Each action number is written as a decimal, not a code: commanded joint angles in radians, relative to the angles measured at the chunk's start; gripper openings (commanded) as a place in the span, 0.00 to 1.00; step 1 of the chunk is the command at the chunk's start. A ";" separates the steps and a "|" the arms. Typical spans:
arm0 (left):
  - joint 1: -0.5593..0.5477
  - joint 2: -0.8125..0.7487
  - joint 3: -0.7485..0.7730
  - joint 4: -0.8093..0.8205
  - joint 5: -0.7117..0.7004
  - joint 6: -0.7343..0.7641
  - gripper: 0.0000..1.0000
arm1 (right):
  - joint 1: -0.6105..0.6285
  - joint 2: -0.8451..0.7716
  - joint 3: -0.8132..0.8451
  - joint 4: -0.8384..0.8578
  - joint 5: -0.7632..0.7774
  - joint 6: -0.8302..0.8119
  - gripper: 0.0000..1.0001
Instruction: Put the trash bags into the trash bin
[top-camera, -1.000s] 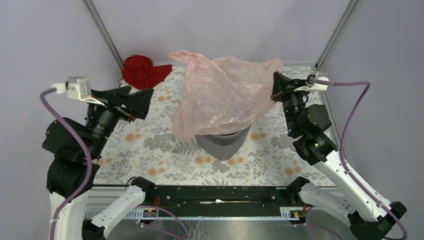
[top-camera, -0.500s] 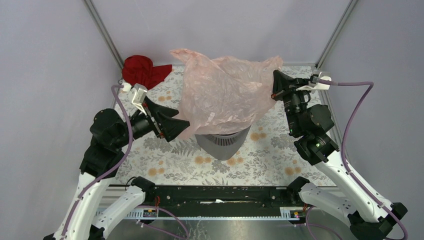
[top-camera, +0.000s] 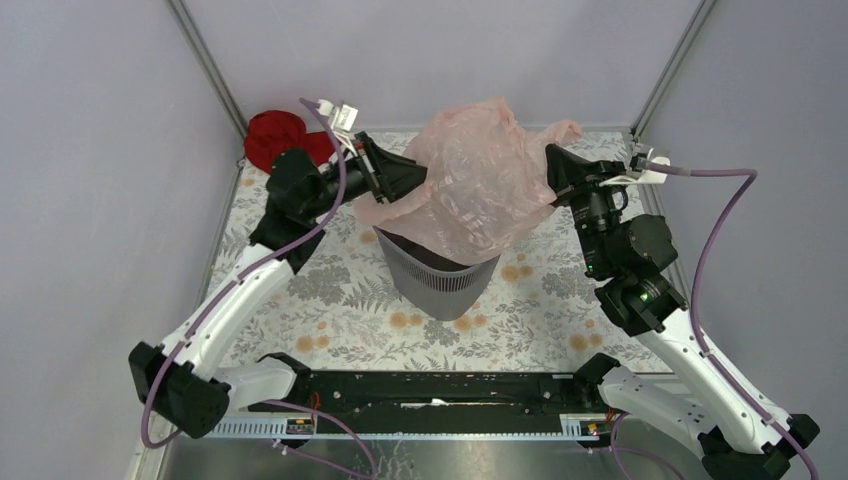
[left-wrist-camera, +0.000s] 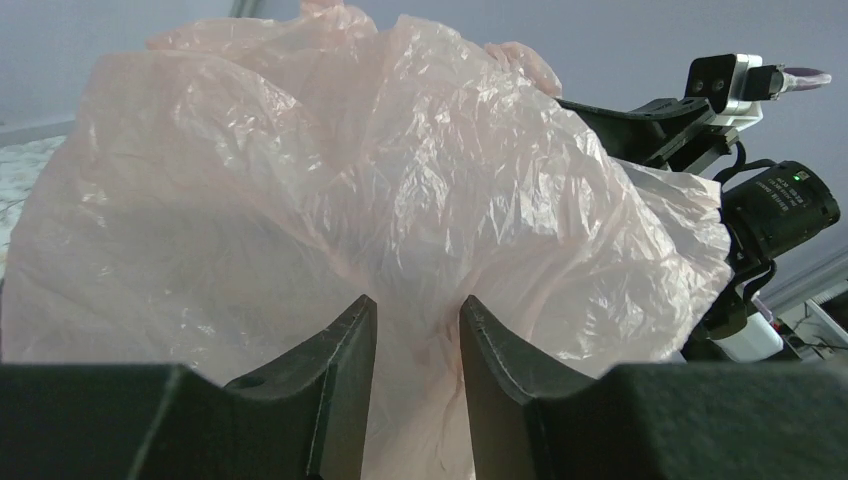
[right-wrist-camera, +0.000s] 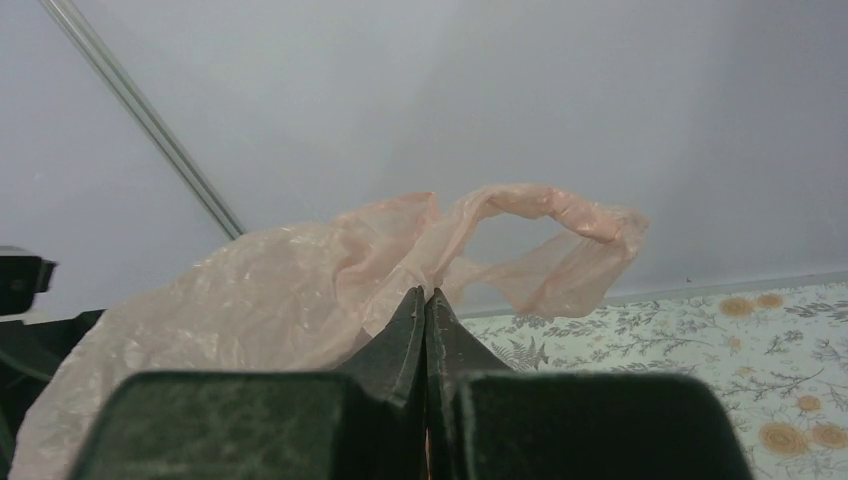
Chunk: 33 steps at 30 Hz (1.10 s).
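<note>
The pale pink trash bag (top-camera: 470, 180) hangs spread in the air over the dark grey mesh trash bin (top-camera: 440, 280), and its lower folds cover part of the bin's mouth. My right gripper (top-camera: 548, 172) is shut on the bag's right edge; in the right wrist view its jaws (right-wrist-camera: 425, 291) pinch the film just below a handle loop (right-wrist-camera: 560, 215). My left gripper (top-camera: 415, 185) is pressed into the bag's left side. In the left wrist view it (left-wrist-camera: 418, 300) stands partly open, with wrinkled bag film (left-wrist-camera: 400, 200) bunched in the gap between the fingers.
A red cloth (top-camera: 272, 135) lies at the back left corner of the floral mat (top-camera: 320, 300). Grey walls and metal frame posts (top-camera: 205, 60) enclose the table. The right arm's camera (left-wrist-camera: 775, 200) shows behind the bag in the left wrist view.
My left arm swung from the far left down and right into the bag's left side, and its jaws narrowed around the film. The bag's drooping left part got bunched up. The right gripper kept its hold.
</note>
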 joint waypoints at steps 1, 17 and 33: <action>-0.043 0.048 0.018 0.298 0.001 -0.068 0.38 | 0.001 -0.035 0.000 0.026 0.000 0.028 0.00; -0.048 -0.232 -0.183 0.018 -0.233 0.196 0.81 | 0.000 -0.007 -0.019 0.013 -0.026 0.056 0.00; -0.048 -0.361 -0.017 -0.581 -0.335 0.401 0.96 | 0.000 -0.041 -0.050 0.033 -0.047 0.033 0.00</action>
